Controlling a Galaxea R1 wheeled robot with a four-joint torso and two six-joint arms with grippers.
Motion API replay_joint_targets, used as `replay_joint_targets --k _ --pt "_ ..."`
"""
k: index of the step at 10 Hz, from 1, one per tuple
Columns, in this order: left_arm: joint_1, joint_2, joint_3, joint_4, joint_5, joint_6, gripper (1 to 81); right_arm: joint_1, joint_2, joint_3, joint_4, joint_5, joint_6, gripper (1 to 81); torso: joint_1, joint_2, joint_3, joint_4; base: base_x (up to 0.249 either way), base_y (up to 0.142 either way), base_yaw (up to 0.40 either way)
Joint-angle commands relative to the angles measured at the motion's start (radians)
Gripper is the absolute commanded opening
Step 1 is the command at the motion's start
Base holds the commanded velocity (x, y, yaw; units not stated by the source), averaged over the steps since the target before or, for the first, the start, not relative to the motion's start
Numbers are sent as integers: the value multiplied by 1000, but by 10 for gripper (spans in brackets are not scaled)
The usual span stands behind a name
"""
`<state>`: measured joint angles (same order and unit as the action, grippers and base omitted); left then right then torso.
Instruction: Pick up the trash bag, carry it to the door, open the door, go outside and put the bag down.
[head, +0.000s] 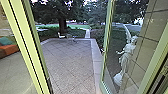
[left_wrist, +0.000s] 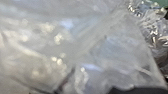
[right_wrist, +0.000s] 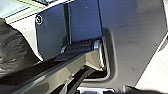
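- Loads of crinkled, see-through plastic right up close in the left wrist view, so that's the trash bag (left_wrist: 100, 52), shiny and bunched in places.
- Can't tell whether the left gripper is open, closed or clamped on that plastic.
- Over in the right wrist view, more dark, wrinkly plastic (right_wrist: 12, 47) near the robot's own dark plate. Probably the same bag, but pretty murky, so don't quote me.
- Can't tell with the right gripper either, open or closed.
- Next out, from the head view: a pale green post (head: 17, 27) on the left and a glazed door (head: 105, 45) on the right, with a gap between, straight onto square paving (head: 70, 60).
- Off left past the post, an orange sofa (head: 8, 50) with a teal cushion (head: 6, 41) on it.
- Through the glass on the right, a white statue (head: 124, 56), upright, very fancy.
- Way further back, beyond the paving, a thick tree trunk (head: 62, 22), some green lawn (head: 77, 26) and a narrow pale path (head: 87, 33).
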<state>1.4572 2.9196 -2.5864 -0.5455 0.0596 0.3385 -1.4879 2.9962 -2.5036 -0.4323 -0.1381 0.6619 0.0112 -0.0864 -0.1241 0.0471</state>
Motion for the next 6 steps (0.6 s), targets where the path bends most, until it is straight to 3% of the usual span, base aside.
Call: replay_joint_targets --k 1,6 --pt "-48 -9 5 6 75 2 10 43 19 3 -13 -48 -7 811 0 0 0 0 0 0 0" --pt "-48 40 -46 10 78 -1 10 36 59 -58 -22 -49 -7 811 0 0 0 0 0 0 0"
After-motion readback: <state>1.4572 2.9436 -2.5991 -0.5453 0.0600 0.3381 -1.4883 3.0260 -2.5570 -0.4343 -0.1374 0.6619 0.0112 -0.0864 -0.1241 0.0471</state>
